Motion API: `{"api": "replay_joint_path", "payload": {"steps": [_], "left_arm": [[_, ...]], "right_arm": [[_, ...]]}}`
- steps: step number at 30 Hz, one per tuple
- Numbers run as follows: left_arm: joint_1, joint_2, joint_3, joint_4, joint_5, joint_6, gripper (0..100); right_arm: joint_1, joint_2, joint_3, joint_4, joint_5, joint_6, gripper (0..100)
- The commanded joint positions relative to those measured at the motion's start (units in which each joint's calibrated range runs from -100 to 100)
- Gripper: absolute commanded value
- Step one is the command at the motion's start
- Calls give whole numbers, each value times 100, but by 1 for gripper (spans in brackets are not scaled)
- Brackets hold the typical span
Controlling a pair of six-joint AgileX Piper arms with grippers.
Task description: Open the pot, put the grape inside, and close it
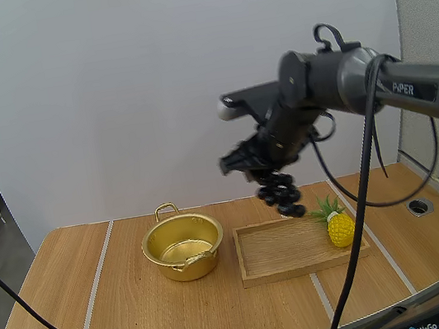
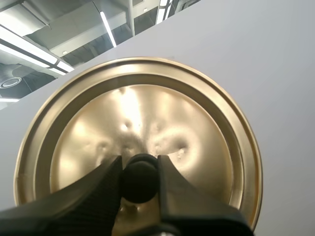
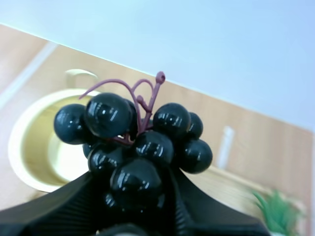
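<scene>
Holds the grapes [image 1: 281,192] pinched in the right claw [image 1: 246,162], up in the air on the tray [image 1: 286,269] side of the open pot [image 1: 184,247]. Clamps the lid [image 2: 197,123] by its knob [image 2: 140,186] in the left claw [image 2: 139,164]. Could drop the bunch onto the tabletop [image 1: 73,296] if released short of the pot, or lose the round knob from a narrow pinch.

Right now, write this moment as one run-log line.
left gripper: shut on lid | right gripper: shut on grapes, aloft | pot: open, grapes not yet in
</scene>
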State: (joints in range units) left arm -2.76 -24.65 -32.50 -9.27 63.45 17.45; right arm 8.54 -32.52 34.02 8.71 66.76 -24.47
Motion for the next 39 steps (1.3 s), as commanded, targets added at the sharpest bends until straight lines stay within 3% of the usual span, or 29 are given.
{"api": "replay_joint_path", "payload": {"steps": [1,6,12,24,39], "left_arm": [[-17,-26,-48,23,-245,-67,0],[-17,-26,-48,23,-245,-67,0],[-17,-26,-48,23,-245,-67,0],[-17,-26,-48,23,-245,-67,0],[-17,-26,-48,23,-245,-67,0]], "right_arm": [[500,278,-528,88,250,46,0],[919,938,-957,77,311,206,0],[1159,1808,-1469,88,311,214,0],[1194,3585,-2220,87,193,214,0],[1194,4610,-2221,-39,-769,181,0]]}}
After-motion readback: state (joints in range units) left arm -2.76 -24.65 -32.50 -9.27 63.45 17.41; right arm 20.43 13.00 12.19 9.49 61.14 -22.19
